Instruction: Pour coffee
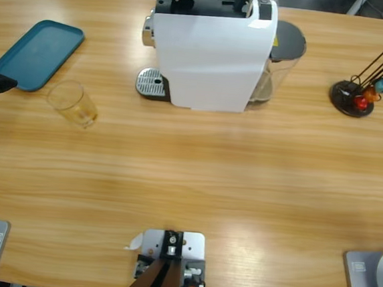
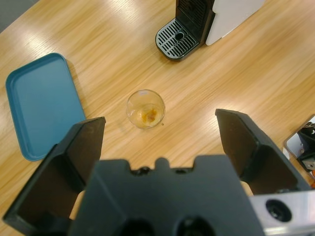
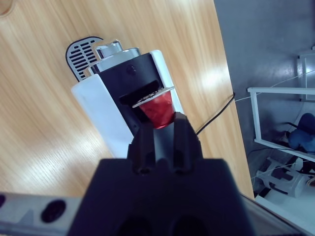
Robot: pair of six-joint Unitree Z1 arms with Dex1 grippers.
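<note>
Coffee: none seen as dark liquid; clear drinking glass [image 2: 145, 108] shows only a small amber-brown residue at bottom. Glass stands on wooden table [image 1: 242, 181], just beside teal rectangular plastic tray [image 1: 37, 54], apart from white coffee machine [image 1: 209, 51] w/ perforated metal drip grille [image 1: 150, 83]. Left gripper [image 2: 160, 142] above glass, jaws wide apart, empty. Right gripper [image 3: 162, 130] clamped on red foil-rimmed capsule [image 3: 156, 109] at machine's top slot. Capsule rack [image 1: 364, 91] w/ coloured capsules at far table end.

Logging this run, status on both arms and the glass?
Left gripper open above the glass. Right gripper shut on red capsule at the coffee machine slot. Glass away from drip tray, nothing between.
</note>
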